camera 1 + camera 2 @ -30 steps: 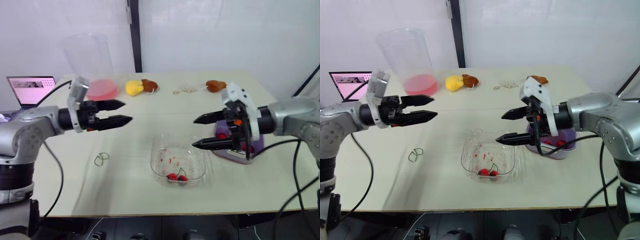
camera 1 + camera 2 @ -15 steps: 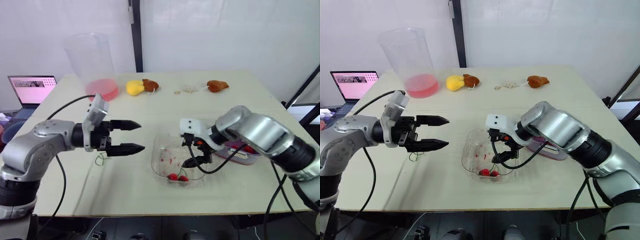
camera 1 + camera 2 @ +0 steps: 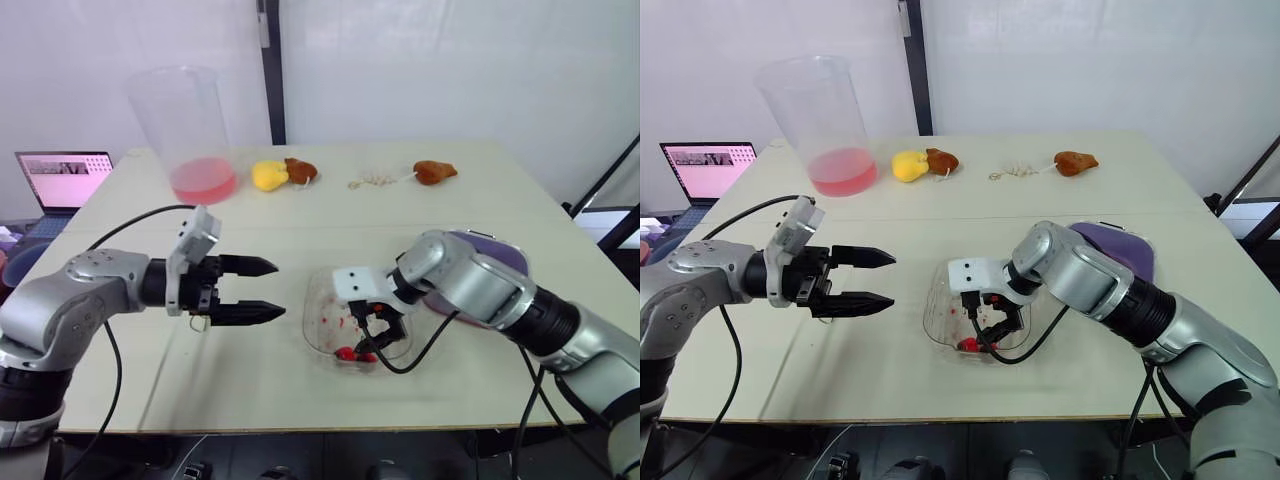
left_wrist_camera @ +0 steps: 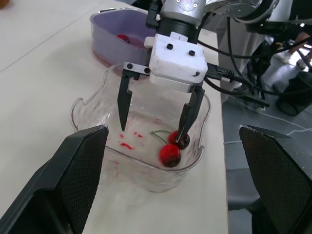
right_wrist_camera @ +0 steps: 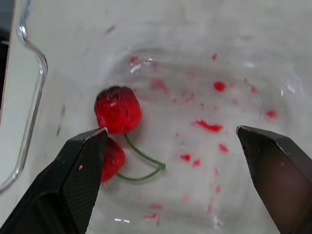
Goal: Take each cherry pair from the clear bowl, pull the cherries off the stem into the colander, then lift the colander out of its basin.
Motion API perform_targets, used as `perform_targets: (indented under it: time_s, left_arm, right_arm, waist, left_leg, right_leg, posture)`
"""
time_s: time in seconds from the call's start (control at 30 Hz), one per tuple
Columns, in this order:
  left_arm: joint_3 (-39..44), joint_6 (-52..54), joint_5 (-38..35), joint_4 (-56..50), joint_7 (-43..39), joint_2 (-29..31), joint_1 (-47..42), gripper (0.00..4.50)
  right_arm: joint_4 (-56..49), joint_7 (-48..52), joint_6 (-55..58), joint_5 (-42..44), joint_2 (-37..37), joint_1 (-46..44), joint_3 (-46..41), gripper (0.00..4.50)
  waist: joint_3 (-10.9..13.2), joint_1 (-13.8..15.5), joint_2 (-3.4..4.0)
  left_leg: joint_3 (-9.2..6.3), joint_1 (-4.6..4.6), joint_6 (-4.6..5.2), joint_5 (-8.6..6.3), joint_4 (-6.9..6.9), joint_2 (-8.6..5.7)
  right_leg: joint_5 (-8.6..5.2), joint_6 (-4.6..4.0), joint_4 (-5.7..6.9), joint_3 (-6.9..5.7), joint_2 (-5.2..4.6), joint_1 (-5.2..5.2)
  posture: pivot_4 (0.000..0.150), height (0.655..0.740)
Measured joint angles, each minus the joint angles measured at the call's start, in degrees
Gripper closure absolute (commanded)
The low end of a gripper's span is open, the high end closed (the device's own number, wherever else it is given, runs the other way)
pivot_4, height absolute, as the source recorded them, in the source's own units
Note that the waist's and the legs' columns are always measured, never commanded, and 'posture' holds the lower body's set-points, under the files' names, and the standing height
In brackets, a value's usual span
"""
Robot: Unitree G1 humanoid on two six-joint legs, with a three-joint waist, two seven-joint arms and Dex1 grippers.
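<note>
One cherry pair (image 5: 117,111) on a green stem lies at the near side of the clear bowl (image 3: 312,300), whose floor is stained red. My right gripper (image 4: 151,134) is open and pointing down inside the bowl. One fingertip (image 4: 183,136) is right beside the cherries (image 4: 170,150) and nothing is between the fingers. To the bowl's left, above the table, my left gripper (image 3: 279,289) hangs open and empty, pointing at the bowl. The purple colander in its basin (image 3: 1122,248) stands right of the bowl, behind my right arm, with a cherry (image 4: 123,37) inside.
A tall clear container (image 3: 188,125) with pink liquid stands at the back left, beside a laptop (image 3: 62,180). A yellow piece (image 3: 266,176), two brown pieces (image 3: 299,170) (image 3: 432,172) and a bit of string (image 3: 371,181) lie along the table's far side.
My right arm swung from above the colander to the bowl and lowered its open fingers inside, next to the cherries. My left gripper came down and nearer the bowl.
</note>
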Motion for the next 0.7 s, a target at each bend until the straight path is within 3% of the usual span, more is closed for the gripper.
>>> perform_targets:
  time_s: [0.23, 0.33, 0.47, 0.7]
  left_arm:
    - [-0.75, 4.20, -1.40, -0.94, 0.01, 1.38, 0.47, 0.02]
    - [-0.75, 4.96, -1.55, -1.32, 0.03, 1.92, 0.47, 0.00]
    - [-0.74, 4.92, -1.31, -1.15, 0.61, 2.09, 0.41, 0.00]
    - [-0.74, 4.87, -1.00, -0.55, 0.60, 2.59, 0.38, 0.00]
  right_arm:
    - [0.83, 1.75, -0.39, -3.10, 2.57, 1.51, 0.35, 0.00]
    - [1.32, 1.75, -0.76, -4.31, 3.97, 2.54, 0.48, 0.79]
    - [2.40, 1.73, -1.81, -6.33, 5.73, 3.63, 1.21, 2.80]
    - [2.79, 2.17, -2.08, -7.90, 6.71, 3.97, 1.25, 2.80]
  waist:
    - [0.00, -0.10, 0.00]
    - [0.00, -0.12, 0.00]
    - [0.00, -0.02, 0.00]
    - [0.00, -0.10, 0.00]
  left_leg:
    - [-0.02, 0.00, 0.00, 0.00, -0.01, 0.00]
    - [-0.03, 0.00, 0.00, 0.00, -0.01, 0.01]
    - [-0.03, 0.00, 0.00, 0.00, 0.00, 0.00]
    - [-0.03, 0.00, 0.00, 0.00, 0.00, 0.00]
  right_leg:
    - [0.00, 0.00, 0.01, 0.00, 0.02, -0.01]
    - [0.00, 0.00, 0.01, 0.00, 0.02, 0.00]
    - [0.00, 0.00, 0.01, 0.00, 0.01, 0.00]
    - [0.00, 0.00, 0.00, 0.00, 0.02, 0.00]
  posture:
    - [0.150, 0.7400]
    - [0.150, 0.7400]
    - [0.150, 0.7400]
    - [0.150, 0.7400]
